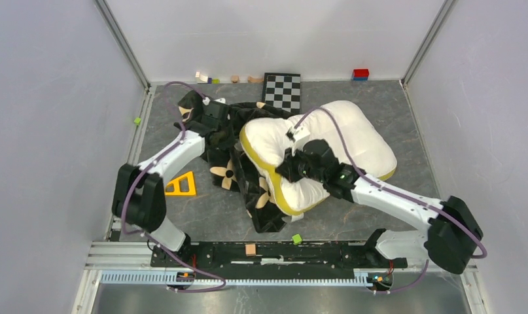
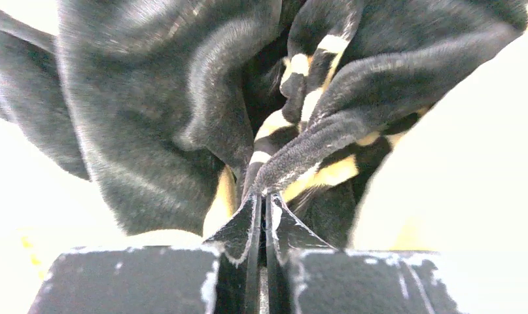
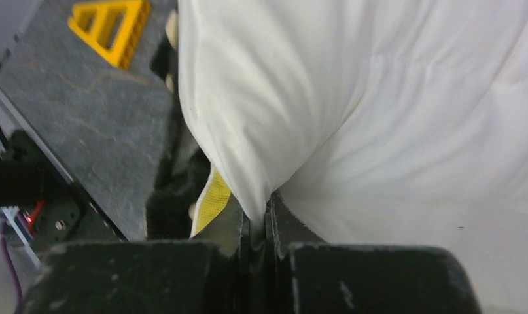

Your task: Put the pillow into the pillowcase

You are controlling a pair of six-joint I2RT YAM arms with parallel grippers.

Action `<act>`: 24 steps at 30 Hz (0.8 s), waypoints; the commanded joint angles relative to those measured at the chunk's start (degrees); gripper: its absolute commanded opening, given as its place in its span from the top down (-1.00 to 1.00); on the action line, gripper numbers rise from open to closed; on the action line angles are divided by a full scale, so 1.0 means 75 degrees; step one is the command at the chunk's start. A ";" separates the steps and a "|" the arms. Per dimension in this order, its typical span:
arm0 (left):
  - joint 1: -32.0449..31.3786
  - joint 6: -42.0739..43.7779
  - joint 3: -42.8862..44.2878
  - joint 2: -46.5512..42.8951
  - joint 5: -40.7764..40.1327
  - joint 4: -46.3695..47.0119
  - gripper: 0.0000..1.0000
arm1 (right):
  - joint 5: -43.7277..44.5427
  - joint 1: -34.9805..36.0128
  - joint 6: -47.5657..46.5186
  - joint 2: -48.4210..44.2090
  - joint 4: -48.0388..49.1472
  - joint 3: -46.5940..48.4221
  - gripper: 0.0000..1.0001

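The plump cream-white pillow (image 1: 339,140) with a yellow side band lies mid-table, its left end bulging over the crumpled black pillowcase (image 1: 231,167) printed with tan flowers. My right gripper (image 1: 288,171) sits on the pillow's near-left part, shut on a pinch of its white cover (image 3: 264,196), with the yellow band (image 3: 212,196) just left of the fingers. Near the pillowcase's middle, just left of the pillow, my left gripper (image 1: 216,123) is shut on a fold of the black plush fabric (image 2: 294,160); tan print shows among the folds right ahead of its tips (image 2: 265,199).
A yellow triangular frame (image 1: 181,185) lies left of the pillowcase. A black-and-white checkered board (image 1: 282,90) sits at the back, with small wooden and coloured blocks (image 1: 205,78) along the back wall and a red-blue block (image 1: 360,74). Small cubes (image 1: 296,239) lie near the front rail.
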 commanded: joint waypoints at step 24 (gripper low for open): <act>0.0058 -0.0507 -0.0635 -0.1894 0.0378 0.0563 0.95 | 0.0968 0.1105 -0.3473 0.3291 -0.0250 0.2288 -0.96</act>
